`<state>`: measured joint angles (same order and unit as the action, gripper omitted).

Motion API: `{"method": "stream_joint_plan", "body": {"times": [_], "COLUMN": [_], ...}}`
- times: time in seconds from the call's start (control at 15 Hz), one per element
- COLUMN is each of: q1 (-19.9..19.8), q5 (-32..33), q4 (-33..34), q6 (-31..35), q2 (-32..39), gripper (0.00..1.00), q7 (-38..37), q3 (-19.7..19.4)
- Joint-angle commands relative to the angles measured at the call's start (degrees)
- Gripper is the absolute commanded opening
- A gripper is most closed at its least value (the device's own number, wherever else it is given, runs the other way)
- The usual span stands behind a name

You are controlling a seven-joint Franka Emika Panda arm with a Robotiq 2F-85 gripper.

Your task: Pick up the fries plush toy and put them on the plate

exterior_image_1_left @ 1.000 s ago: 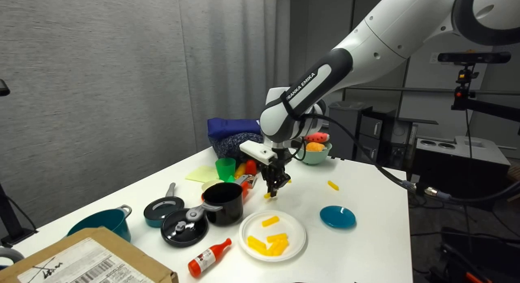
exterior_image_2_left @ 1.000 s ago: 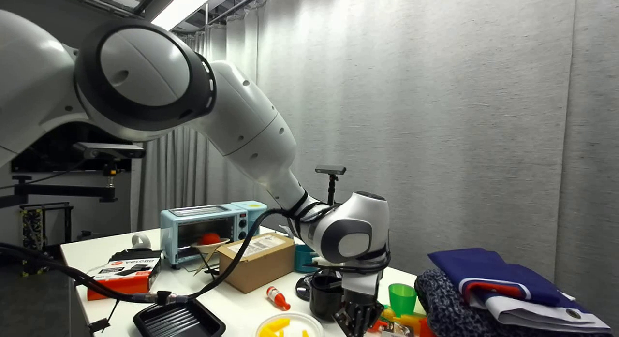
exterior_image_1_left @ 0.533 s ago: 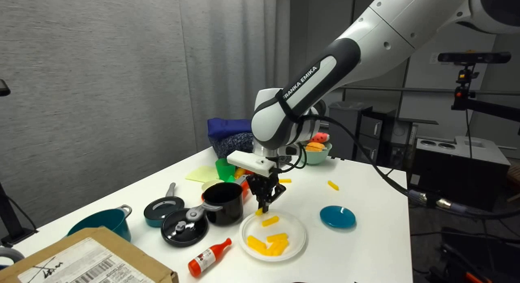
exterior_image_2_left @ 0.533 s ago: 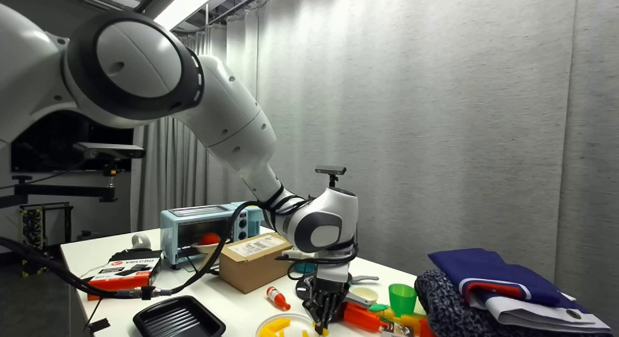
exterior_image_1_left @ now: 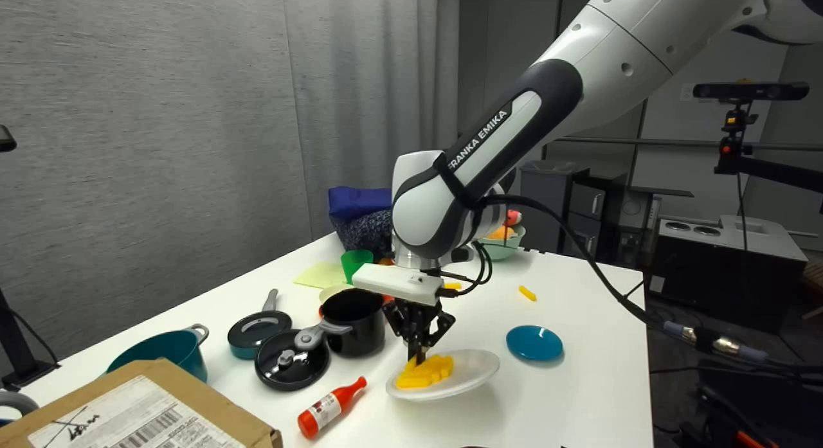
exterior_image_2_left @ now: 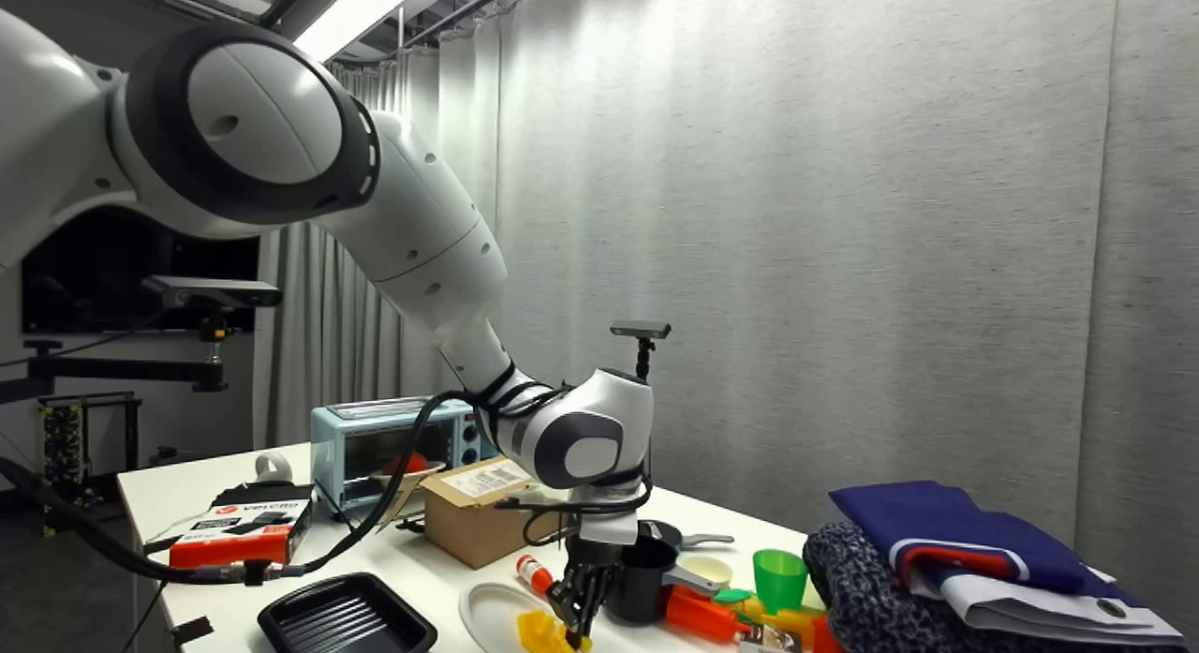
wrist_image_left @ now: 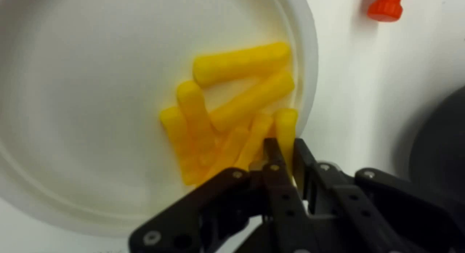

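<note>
- Black two-finger gripper (wrist_image_left: 284, 146): pointing downward, its fingers set narrow, one soft, thin yellow-orange stick of the fries plush toy (wrist_image_left: 286, 126) pinched between them, an end projecting past the tips.
- Round white flat plate (exterior_image_1_left: 472, 367): beneath the gripper; in an exterior view tilted, its right side raised off the white tabletop (exterior_image_1_left: 578, 396) over a shadow, its left side lower. Whether the fingers touch it cannot be told.
- Heaped yellow-orange sticks (wrist_image_left: 241, 64): on the plate, crowded just beside the gripper.
- White-and-grey rounded wrist (exterior_image_1_left: 421, 210): above the gripper, with a flat white casing (exterior_image_1_left: 398, 283) jutting left.
- White forearm (exterior_image_1_left: 607, 69): in an exterior view, slanting down leftward to the wrist.
- White elbow joint with dark ring (exterior_image_2_left: 248, 119): in an exterior view, high at left, well above the wrist.
- Black round pot (exterior_image_1_left: 360, 326): left of the gripper; teal-blue round dish (exterior_image_1_left: 534, 343): right of the plate.
- Two loose yellow-orange sticks (exterior_image_1_left: 527, 293): farther off on the tabletop.
</note>
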<state>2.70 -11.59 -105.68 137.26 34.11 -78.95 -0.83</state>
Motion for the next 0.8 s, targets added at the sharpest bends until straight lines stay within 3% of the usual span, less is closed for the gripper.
{"method": "stream_joint_plan", "body": {"times": [0.0,0.47,0.73], "q1": [2.11,4.42,5.46], "q5": [1.26,4.62,6.63], "q4": [-4.25,-9.94,-13.34], "q6": [1.52,6.08,3.99], "q2": [-3.75,-8.95,-11.46], "gripper": [0.03,0.03,0.03], "q7": [0.97,-0.43,-1.83], "q3": [-1.37,-2.8,-2.97]}}
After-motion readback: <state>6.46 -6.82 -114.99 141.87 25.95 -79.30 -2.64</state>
